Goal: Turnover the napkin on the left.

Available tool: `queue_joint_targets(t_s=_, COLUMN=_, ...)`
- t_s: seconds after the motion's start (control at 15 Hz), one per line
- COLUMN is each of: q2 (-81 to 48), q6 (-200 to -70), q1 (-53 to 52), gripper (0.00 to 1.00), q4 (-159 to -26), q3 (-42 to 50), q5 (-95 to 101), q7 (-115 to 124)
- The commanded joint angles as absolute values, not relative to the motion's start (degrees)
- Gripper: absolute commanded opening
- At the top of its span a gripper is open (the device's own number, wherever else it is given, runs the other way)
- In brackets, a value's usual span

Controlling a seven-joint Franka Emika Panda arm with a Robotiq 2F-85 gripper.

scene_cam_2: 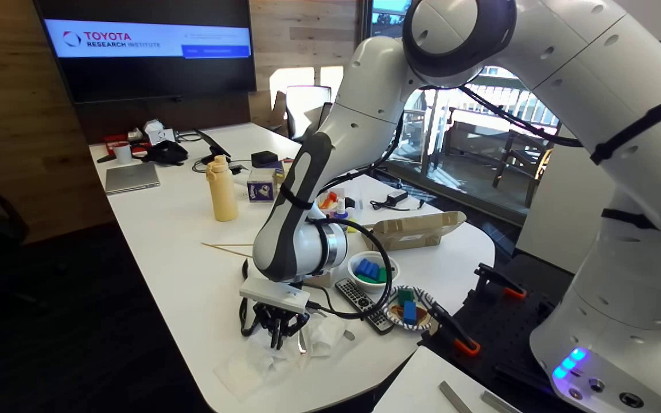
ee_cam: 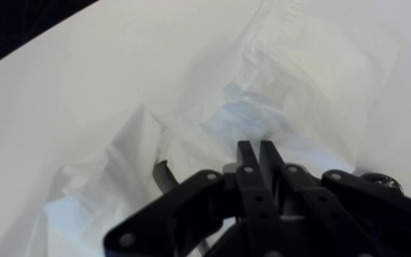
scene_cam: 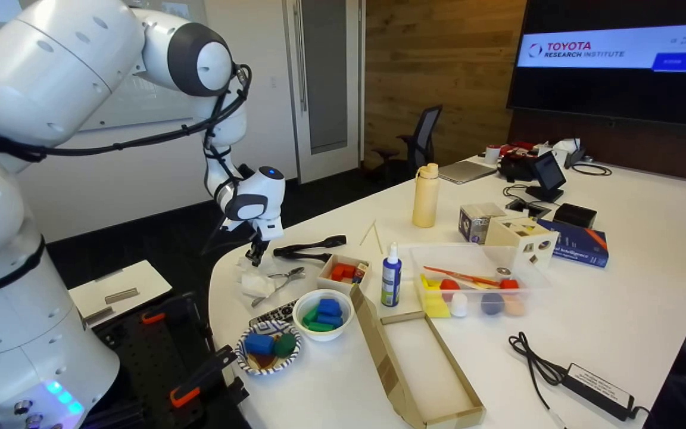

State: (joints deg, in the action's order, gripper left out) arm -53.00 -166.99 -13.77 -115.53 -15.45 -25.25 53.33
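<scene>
Your claw stands nearly closed at the napkin, though whether clenched on it I cannot tell: reaching looks done, turning it over remains.

Open table edge, cutlery probably obstructing

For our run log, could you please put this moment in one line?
gripper: jaws nearly together, at napkin; grip: unclear; napkin: creased, on table
</scene>
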Motion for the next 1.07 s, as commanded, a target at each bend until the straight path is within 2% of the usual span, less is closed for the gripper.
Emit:
queue_joint_targets(t_s=0.0, q2=-54.59, q6=-163.83, q1=-12.41, gripper=0.0, q4=-112.83, q3=-16.34, q5=-25.9, q7=50.78)
queue_joint_targets(t_s=0.33, q2=-55.61, q6=-161.83, q1=-12.59, gripper=0.0, q4=-111.01, q3=-15.92, q5=-25.99, q7=49.98)
queue_joint_targets(t_s=0.47, q2=-54.53, q6=-161.75, q1=-13.68, gripper=0.27, q4=-111.64, q3=-15.33, q5=-25.99, q7=50.78)
queue_joint_targets(t_s=0.93, q2=-55.72, q6=-158.72, q1=-14.21, gripper=0.79, q4=-109.38, q3=-15.2, q5=-25.65, q7=50.54)
queue_joint_targets(t_s=1.0, q2=-55.82, q6=-158.07, q1=-14.23, gripper=0.36, q4=-109.08, q3=-15.07, q5=-25.65, q7=50.56)
